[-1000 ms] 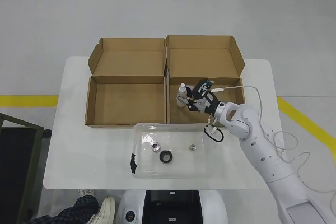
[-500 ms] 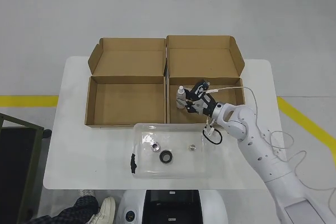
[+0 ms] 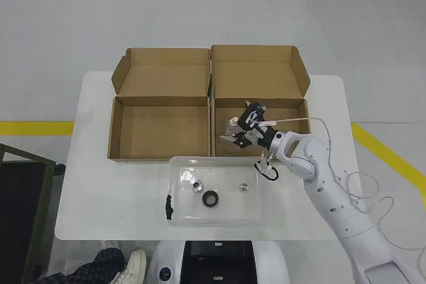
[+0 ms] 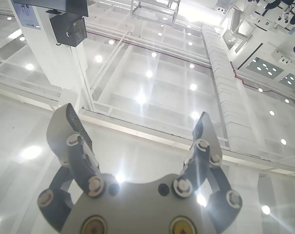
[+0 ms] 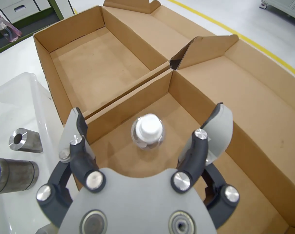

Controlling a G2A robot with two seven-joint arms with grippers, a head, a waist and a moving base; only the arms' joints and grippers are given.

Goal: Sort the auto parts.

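Observation:
A small clear bottle (image 5: pixel 148 135) with a white cap stands upright on the floor of the right cardboard box (image 3: pixel 291 117), near its left wall and front corner. My right gripper (image 5: pixel 148 113) hangs just above it, open, one finger on each side of the bottle and not touching it. From above, that right gripper (image 3: pixel 231 131) sits over the same corner of the box. The left gripper (image 4: pixel 135 112) points up at the ceiling, open and holding nothing.
The left cardboard box (image 3: pixel 160 131) stands beside the right one, lids folded back. In front of both is a clear plastic bin (image 3: pixel 177 206) holding a metal sleeve (image 5: pixel 24 140), a larger cylinder (image 5: pixel 13 175) with a black rim (image 3: pixel 211 199) and a small nut (image 3: pixel 243 187).
My right gripper has shifted a little toward the left front corner of the right box, with the bottle. The bottle now stands free between the open fingers.

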